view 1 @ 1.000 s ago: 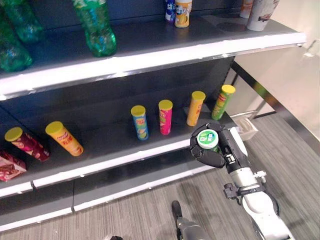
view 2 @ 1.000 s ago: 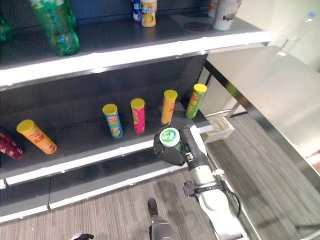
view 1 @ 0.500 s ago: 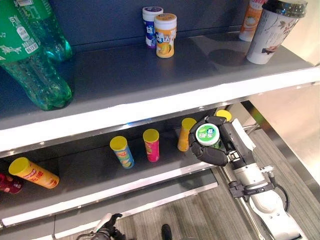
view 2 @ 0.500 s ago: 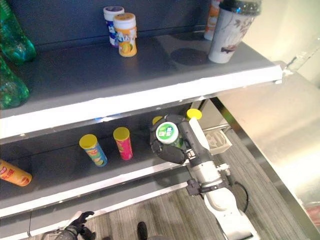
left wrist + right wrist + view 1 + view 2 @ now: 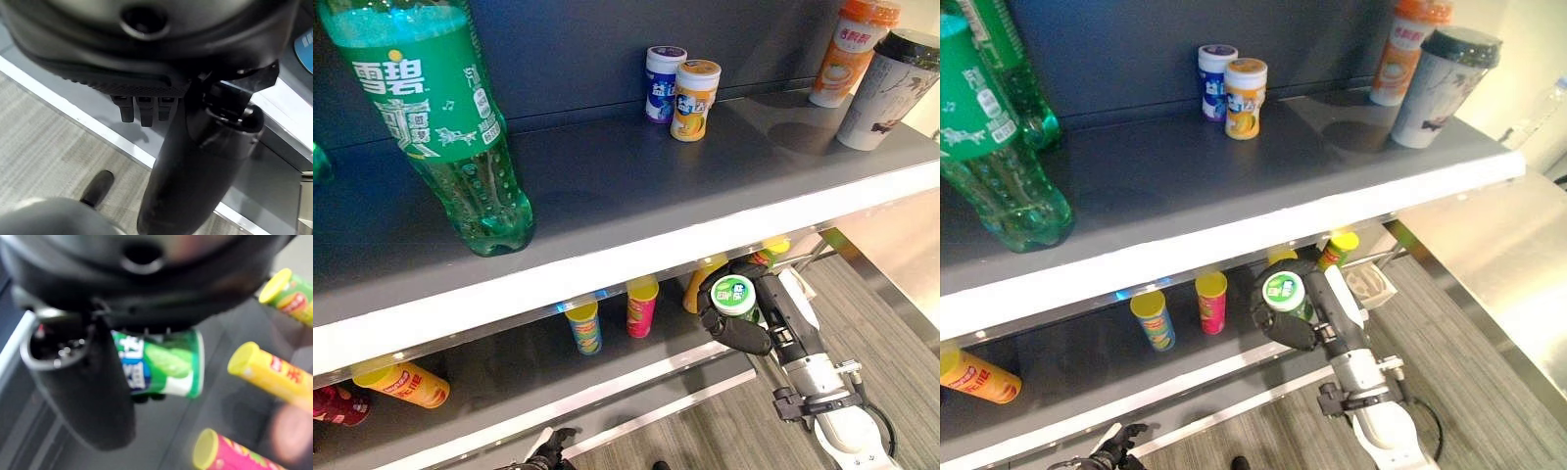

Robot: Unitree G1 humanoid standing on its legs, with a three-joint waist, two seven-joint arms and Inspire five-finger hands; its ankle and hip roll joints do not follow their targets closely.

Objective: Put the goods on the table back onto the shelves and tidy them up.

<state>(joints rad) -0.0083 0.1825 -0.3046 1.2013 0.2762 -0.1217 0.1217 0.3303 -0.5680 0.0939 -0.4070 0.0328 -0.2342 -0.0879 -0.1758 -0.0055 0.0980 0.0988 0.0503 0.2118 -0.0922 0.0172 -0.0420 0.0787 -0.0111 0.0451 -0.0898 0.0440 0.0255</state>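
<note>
- My right hand [image 5: 744, 315] is curled round the green gum jar [image 5: 734, 296], held below the front edge of the upper shelf [image 5: 636, 264].
- Step: carrying it to the shelf. Next: lift above that edge, then set it beside the two gum jars [image 5: 681, 86] at the back.
- Cups [image 5: 876, 69] stand right of them, green bottle [image 5: 440, 127] left; the edge is the obstacle.
- Left hand [image 5: 146, 103]: fingers relaxed, idle.

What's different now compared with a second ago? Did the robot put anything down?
No. The view has tilted up toward the top shelf, so the camera moved, not the goods. The right hand has kept its grip on the green gum jar, raised a little beside the chip cans. The two gum jars on top stayed put.
</note>
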